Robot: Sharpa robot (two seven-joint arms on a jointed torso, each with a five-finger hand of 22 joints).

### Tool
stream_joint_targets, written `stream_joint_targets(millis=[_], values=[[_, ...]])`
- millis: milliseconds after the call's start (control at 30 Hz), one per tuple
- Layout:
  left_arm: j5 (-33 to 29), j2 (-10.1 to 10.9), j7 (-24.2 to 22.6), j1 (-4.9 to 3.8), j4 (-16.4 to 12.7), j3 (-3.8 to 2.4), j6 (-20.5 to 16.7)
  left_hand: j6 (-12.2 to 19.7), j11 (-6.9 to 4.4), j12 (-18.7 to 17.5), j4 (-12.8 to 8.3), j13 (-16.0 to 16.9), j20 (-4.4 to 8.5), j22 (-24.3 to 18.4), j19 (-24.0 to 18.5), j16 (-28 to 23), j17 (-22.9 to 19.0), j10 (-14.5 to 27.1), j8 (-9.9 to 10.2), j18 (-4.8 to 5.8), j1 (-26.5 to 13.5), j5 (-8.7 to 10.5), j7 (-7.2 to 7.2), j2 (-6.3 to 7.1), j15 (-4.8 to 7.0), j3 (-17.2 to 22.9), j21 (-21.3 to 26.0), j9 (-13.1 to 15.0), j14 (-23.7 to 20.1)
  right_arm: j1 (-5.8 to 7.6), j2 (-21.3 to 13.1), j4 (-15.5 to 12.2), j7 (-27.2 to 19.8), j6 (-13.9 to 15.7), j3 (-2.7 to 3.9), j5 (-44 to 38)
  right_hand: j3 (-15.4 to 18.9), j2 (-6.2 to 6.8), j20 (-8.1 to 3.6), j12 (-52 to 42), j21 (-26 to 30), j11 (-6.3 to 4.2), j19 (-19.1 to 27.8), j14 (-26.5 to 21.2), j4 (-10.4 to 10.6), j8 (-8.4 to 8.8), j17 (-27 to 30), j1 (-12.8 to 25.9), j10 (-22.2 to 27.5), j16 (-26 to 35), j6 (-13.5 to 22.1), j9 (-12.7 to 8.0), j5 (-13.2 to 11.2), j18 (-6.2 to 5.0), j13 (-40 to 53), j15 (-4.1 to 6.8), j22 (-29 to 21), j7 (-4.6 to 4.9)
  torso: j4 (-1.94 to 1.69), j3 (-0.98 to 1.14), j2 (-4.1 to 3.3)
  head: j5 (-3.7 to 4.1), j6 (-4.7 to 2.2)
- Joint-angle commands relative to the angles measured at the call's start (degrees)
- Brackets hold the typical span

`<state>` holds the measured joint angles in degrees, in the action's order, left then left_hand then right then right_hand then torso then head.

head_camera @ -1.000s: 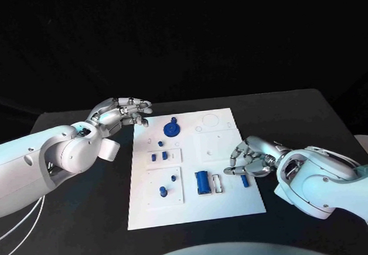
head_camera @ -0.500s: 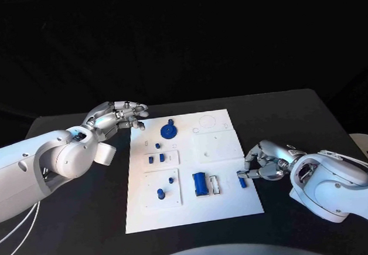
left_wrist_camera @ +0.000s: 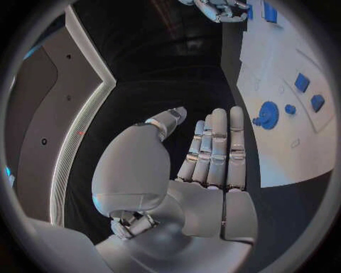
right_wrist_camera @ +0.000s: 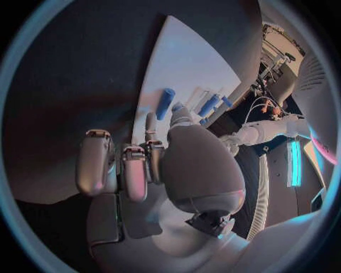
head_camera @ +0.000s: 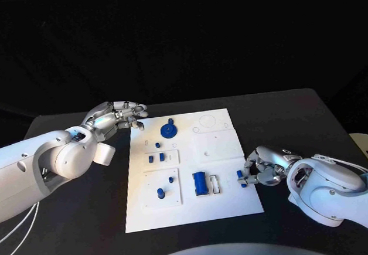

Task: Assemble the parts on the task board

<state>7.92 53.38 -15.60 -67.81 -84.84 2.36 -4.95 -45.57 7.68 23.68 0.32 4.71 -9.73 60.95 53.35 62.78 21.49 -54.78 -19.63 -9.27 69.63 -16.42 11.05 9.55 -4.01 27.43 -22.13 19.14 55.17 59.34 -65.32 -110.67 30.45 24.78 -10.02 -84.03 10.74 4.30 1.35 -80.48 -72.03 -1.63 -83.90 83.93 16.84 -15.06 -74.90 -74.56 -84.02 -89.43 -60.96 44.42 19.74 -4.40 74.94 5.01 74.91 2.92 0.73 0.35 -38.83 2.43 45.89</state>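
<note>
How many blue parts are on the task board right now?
8: gear, small peg, two blocks, two pegs, cylinder mid-board, and one at the right hand's fingers. Others may be hidden.

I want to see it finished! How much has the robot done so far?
Not much looks done. Most blue parts, like the gear and the big block, lie on the task board; whether any is already fitted, I cannot tell. The right hand reaches for a small blue peg at the board's right edge. The left hand hovers open, holding nothing. Most of it looks left.
</note>
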Motion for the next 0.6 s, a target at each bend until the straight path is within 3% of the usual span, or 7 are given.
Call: stream_joint_targets(millis=[33, 300, 500, 600], values=[[-0.25, -0.03, -0.71, -0.01, -0.15, -0.03, 0.91, 0.41, -0.01, 0.36, -0.01, 0.08, -0.32, -0.05, 0.07, 0.17, 0.08, 0.28, -0.31, -1.02, -0.57, 0.25, -0.05, 0.08, 0.06, -0.25, 0.25, -0.06, -0.33, -0.48, 0.50, 0.27, 1.47, -2.24, -0.04, -1.80, 0.31, -0.12, 0.34, 0.21, -0.13, 0.36, -0.83, 5.96, -0.04, 0.16, -14.63, 0.33, -0.83, -0.37, -0.41, -0.12, -0.31, 0.97, 6.54, -0.38, 10.53, -0.10, 0.03, -0.04, 0.00, 0.03, 0.10], [-0.25, 0.03, -0.66, -0.01, -0.22, -0.03, 0.96, 0.41, -0.01, 0.36, -0.01, 0.08, -0.32, -0.05, 0.07, 0.17, 0.08, 0.28, -0.31, -1.02, -0.57, 0.25, -0.05, 0.08, 0.06, -0.25, 0.25, -0.06, -0.33, -1.49, 2.16, 1.28, 1.80, -3.09, -0.05, -2.34, -0.33, -0.71, 0.16, 0.21, -0.14, 0.04, -0.84, 5.97, -0.22, 0.36, -14.67, -2.14, -0.86, -0.38, -1.06, -1.01, 0.24, 0.96, 6.59, -0.11, 10.53, -0.46, 0.06, 0.01, -0.02, -0.14, 0.25], [-0.25, 0.06, -0.62, -0.01, -0.26, -0.03, 0.98, 0.44, -0.01, 0.42, 0.06, 0.11, -0.33, -0.10, 0.07, 0.20, 0.09, 0.31, -0.36, -1.02, -0.58, 0.37, -0.05, 0.03, 0.05, -0.31, 0.27, -0.06, -0.34, -1.97, 3.28, 1.77, 2.15, -2.75, -0.04, -3.32, -2.47, -2.24, -0.22, 0.16, -0.31, -0.38, -0.90, 5.98, -0.30, 0.74, -14.72, -7.96, -0.91, -0.41, -1.82, -2.31, -0.77, 1.00, 6.73, 0.27, 10.58, -0.91, 0.03, 0.02, -0.03, -0.15, 0.32], [-0.25, 0.10, -0.61, -0.01, -0.29, -0.03, 0.98, 0.44, -0.01, 0.42, 0.06, 0.11, -0.33, -0.10, 0.07, 0.20, 0.09, 0.31, -0.36, -1.02, -0.58, 0.37, -0.05, 0.03, 0.05, -0.31, 0.27, -0.06, -0.34, -2.04, 3.39, 1.80, 2.43, -2.27, -0.04, -4.06, -6.29, -3.13, -0.48, 0.11, -0.48, -0.65, -0.97, 5.99, -0.28, 1.09, -14.80, -12.04, -0.96, -0.44, -2.13, -3.17, -6.22, 1.03, 6.85, 0.53, 10.63, -1.18, 0.03, 0.00, -0.01, -0.15, 0.34]])
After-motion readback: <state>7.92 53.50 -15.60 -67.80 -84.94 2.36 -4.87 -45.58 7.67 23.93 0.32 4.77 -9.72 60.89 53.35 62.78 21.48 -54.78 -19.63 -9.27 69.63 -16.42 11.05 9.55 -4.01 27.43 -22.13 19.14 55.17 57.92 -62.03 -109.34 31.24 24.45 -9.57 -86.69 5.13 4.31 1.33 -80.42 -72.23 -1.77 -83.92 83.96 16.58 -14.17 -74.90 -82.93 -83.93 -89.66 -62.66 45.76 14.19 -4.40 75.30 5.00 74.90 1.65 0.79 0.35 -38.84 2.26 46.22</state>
